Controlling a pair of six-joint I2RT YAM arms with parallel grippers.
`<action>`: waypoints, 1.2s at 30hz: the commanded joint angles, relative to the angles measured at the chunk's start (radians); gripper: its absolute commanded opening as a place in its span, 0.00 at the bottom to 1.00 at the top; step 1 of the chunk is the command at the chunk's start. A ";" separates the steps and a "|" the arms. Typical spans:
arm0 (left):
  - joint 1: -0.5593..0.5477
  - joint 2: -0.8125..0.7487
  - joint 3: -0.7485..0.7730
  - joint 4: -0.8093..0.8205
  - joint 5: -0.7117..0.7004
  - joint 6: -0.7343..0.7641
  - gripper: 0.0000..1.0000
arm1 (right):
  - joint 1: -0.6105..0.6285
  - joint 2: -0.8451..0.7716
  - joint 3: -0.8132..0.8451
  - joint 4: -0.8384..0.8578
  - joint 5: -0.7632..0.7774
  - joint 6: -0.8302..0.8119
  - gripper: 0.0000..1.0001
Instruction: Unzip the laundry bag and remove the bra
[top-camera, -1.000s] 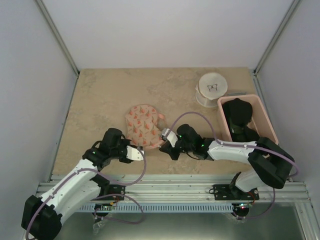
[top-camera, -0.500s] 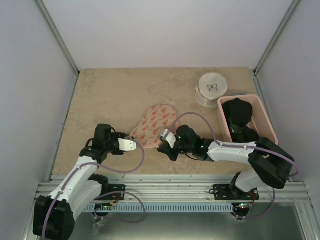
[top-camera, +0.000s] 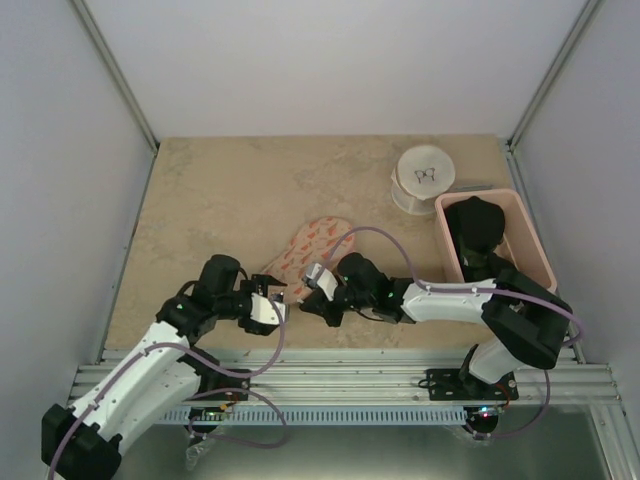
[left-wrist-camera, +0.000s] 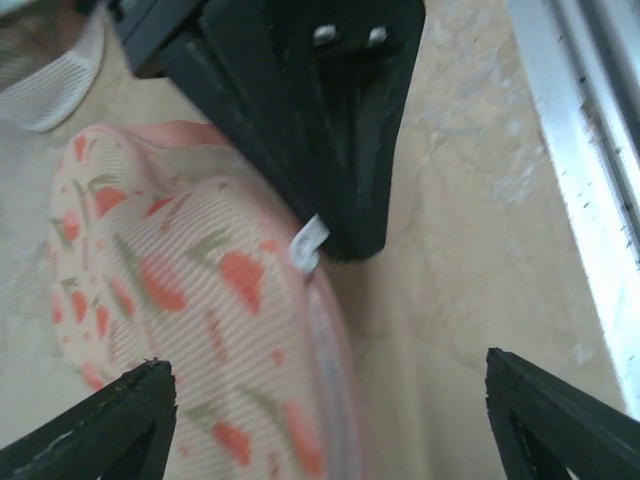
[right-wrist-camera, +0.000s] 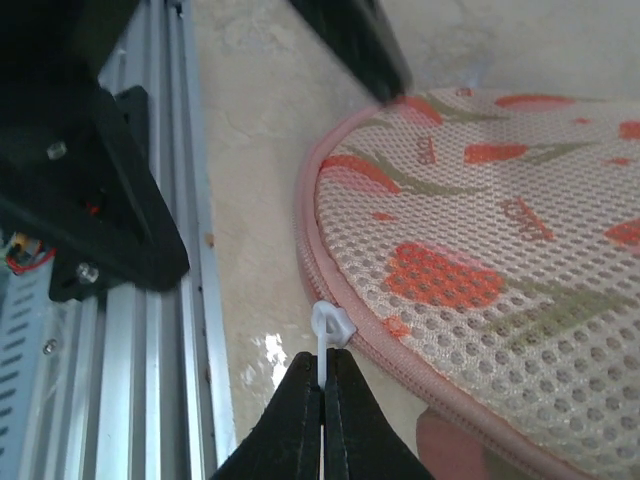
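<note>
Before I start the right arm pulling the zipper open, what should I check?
1. Right pincer shut on the zipper pull: ok.
2. Left pincer anchoring the laundry bag: not ok; it is open, above the edge of the bag.
3. Bag lying flat on the table: not ok; its near edge is lifted at the right pincer.
4. Pincers clear of each other: ok; close but apart.
5. Bra's position inside: cannot tell; the bag hides it.
</note>
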 joint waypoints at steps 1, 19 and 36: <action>-0.066 0.032 -0.024 0.081 0.016 -0.237 0.82 | 0.018 0.017 0.039 0.059 -0.038 0.025 0.01; -0.066 0.054 -0.071 0.221 -0.068 -0.090 0.00 | 0.023 0.002 0.045 0.020 0.000 0.012 0.01; -0.066 -0.007 -0.086 0.189 -0.151 0.013 0.00 | -0.181 -0.084 -0.087 -0.068 0.031 -0.037 0.01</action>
